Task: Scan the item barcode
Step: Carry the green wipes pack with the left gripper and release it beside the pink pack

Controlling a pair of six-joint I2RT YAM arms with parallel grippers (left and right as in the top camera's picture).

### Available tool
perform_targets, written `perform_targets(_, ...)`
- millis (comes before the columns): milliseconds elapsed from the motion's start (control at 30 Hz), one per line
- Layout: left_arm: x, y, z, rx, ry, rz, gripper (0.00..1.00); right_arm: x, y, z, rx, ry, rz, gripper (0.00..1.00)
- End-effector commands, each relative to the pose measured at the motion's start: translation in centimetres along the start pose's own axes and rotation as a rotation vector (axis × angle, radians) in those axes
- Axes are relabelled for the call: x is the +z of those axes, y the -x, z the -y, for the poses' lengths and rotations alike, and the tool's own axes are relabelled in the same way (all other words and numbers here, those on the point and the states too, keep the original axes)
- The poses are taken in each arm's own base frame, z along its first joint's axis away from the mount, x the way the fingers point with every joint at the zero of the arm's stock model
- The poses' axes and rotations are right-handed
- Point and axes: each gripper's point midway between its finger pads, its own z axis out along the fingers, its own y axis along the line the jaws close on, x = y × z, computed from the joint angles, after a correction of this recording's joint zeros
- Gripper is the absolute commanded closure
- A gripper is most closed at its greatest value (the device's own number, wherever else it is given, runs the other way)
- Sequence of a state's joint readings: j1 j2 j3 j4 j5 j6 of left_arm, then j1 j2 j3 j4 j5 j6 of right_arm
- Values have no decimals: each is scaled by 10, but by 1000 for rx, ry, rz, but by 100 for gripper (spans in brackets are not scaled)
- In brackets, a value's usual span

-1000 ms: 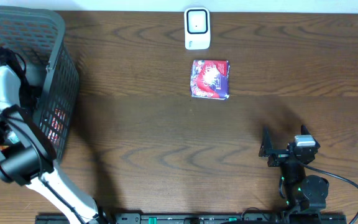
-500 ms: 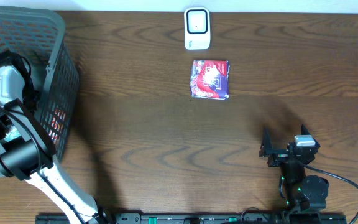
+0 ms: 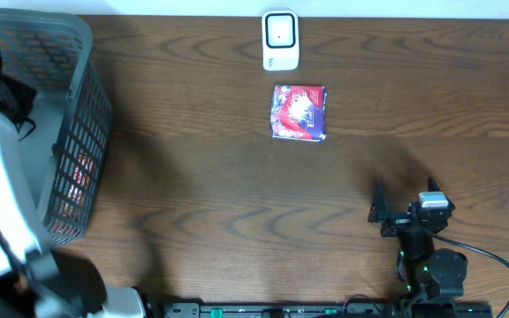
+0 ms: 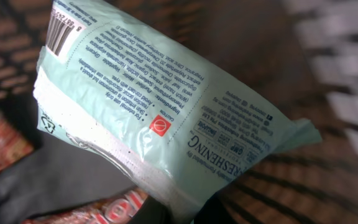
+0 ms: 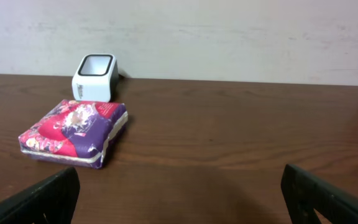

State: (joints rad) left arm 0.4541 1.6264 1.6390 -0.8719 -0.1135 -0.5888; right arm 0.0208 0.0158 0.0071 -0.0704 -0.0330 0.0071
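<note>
Pale green packet [image 4: 166, 118] (barcode [image 4: 58, 34] at corner), clenched in left jaws, right jaws released

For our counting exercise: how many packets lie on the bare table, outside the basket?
1: the red-purple packet, near the white scanner. More may be hidden in the basket.

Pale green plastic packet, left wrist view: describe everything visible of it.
The pale green plastic packet is a soft, crinkled pouch printed with small black text, a red square mark and a barcode near its upper left end. It lies tilted across the view, over the dark mesh basket, apparently clamped at its lower edge by the shut left gripper.
</note>
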Motion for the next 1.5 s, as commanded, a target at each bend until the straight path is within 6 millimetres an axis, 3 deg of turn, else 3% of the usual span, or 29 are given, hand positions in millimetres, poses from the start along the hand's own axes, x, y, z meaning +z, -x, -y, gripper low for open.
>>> perform_targets(0,-61,-11,41,120,-179,49,93,0,-1,1,0,-4,-2,1)
perform_targets(133,-109,-48,89,223,-374,25,93,0,-1,1,0,-4,-2,1)
perform_targets(233,-137,-89,130,353,-504,5,93,0,-1,1,0,-4,-2,1)
perform_targets(433,-169,-192,200,784,-707,-15,93,0,-1,1,0,-4,-2,1)
perform_targets(467,-168,-209,207,854,-720,-23,93,0,-1,1,0,-4,-2,1)
perform_targets(500,-160,-240,217,985,-731,-42,93,0,-1,1,0,-4,-2,1)
perform_targets(600,-134,-289,226,1202,-716,-83,93,0,-1,1,0,-4,-2,1)
perform_targets(833,-62,-370,219,1505,-624,-219,93,0,-1,1,0,-4,-2,1)
perform_targets(1033,-37,-399,210,1554,-581,-290,92,0,-1,1,0,-4,-2,1)
perform_targets(1067,-37,-400,210,1552,-580,-291,83,0,-1,1,0,-4,-2,1)
perform_targets(1133,-40,-401,211,1548,-584,-290,53,0,-1,1,0,-4,-2,1)
perform_targets(1167,-42,-401,211,1547,-588,-286,29,0,-1,1,0,-4,-2,1)
perform_targets(1333,-59,-387,220,1527,-621,-244,27,0,-1,1,0,-4,-2,1)
perform_targets(1467,-94,-349,232,1445,-680,-152,27,0,-1,1,0,-4,-2,1)
